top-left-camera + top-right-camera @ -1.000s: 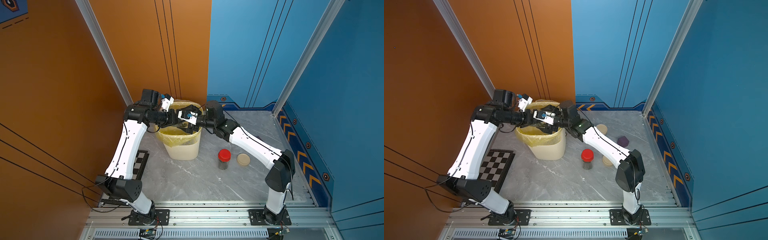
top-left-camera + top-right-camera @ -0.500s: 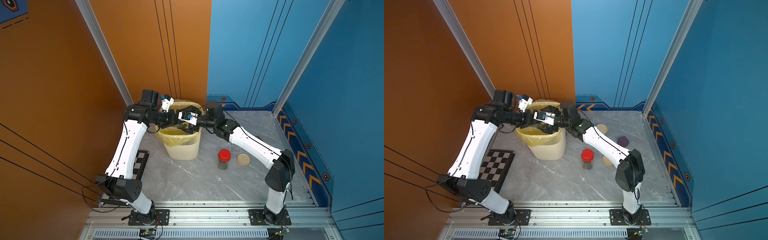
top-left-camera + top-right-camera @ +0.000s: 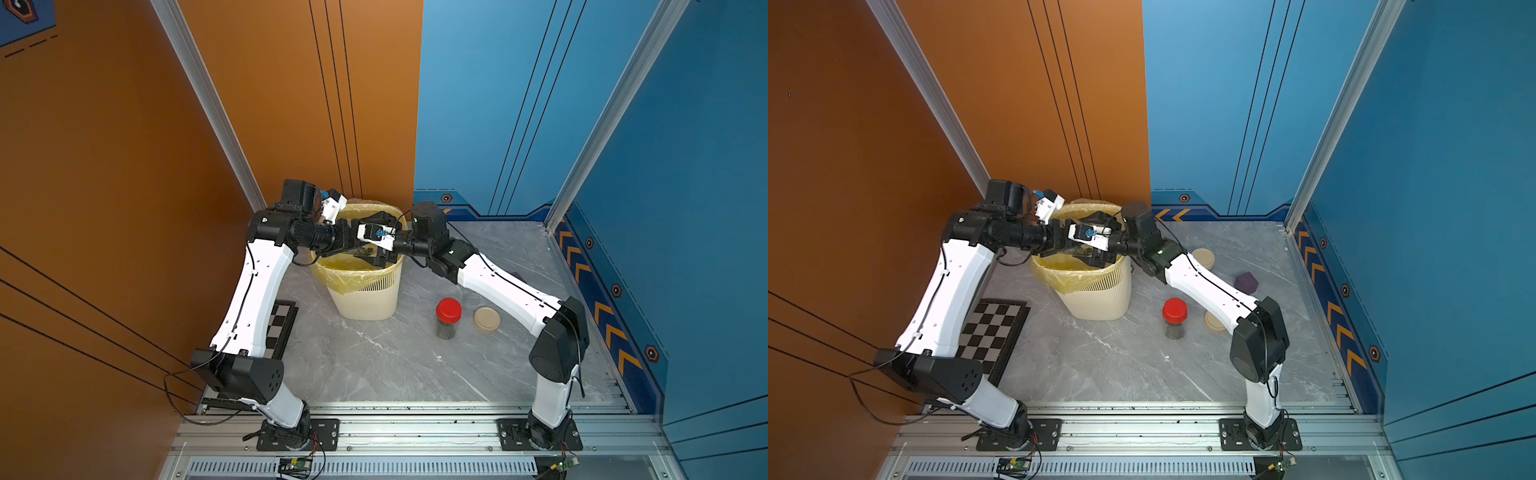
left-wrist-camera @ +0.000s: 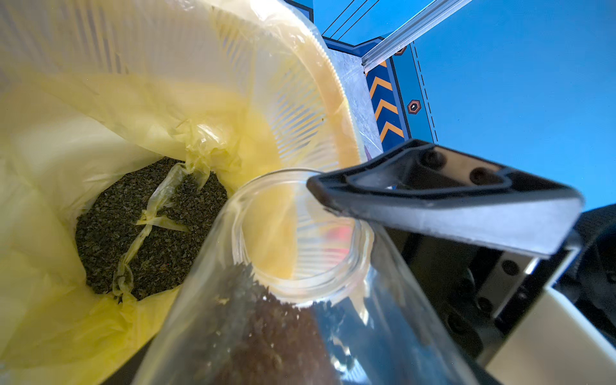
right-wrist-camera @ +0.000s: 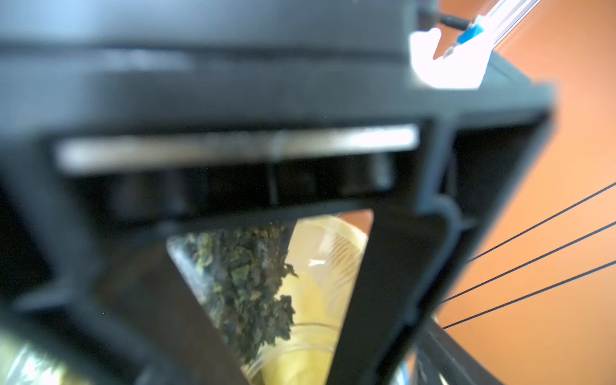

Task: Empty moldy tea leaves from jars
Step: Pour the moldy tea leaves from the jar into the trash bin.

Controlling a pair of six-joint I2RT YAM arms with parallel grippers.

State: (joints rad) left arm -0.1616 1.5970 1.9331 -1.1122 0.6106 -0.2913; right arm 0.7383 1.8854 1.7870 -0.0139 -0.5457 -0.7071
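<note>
My left gripper (image 3: 358,248) is shut on an open clear jar (image 4: 383,316), tipped mouth-down over the cream bin (image 3: 365,299). Dark tea leaves (image 4: 266,333) still cling inside the jar, up to its neck. More tea leaves (image 4: 110,233) lie at the bottom of the yellow bag. My right gripper (image 3: 377,242) faces the left one over the bin, jaws wide apart. One of its fingers (image 4: 433,206) lies across the jar's mouth rim. The right wrist view shows the clump of tea leaves (image 5: 246,283) through the glass. A red-lidded jar (image 3: 448,318) with dark contents stands on the floor.
A loose beige lid (image 3: 486,320) lies right of the red-lidded jar. In a top view, a beige-lidded item (image 3: 1202,258) and a purple block (image 3: 1246,282) sit behind the right arm. A chessboard (image 3: 992,332) lies under the left arm. Walls close in behind.
</note>
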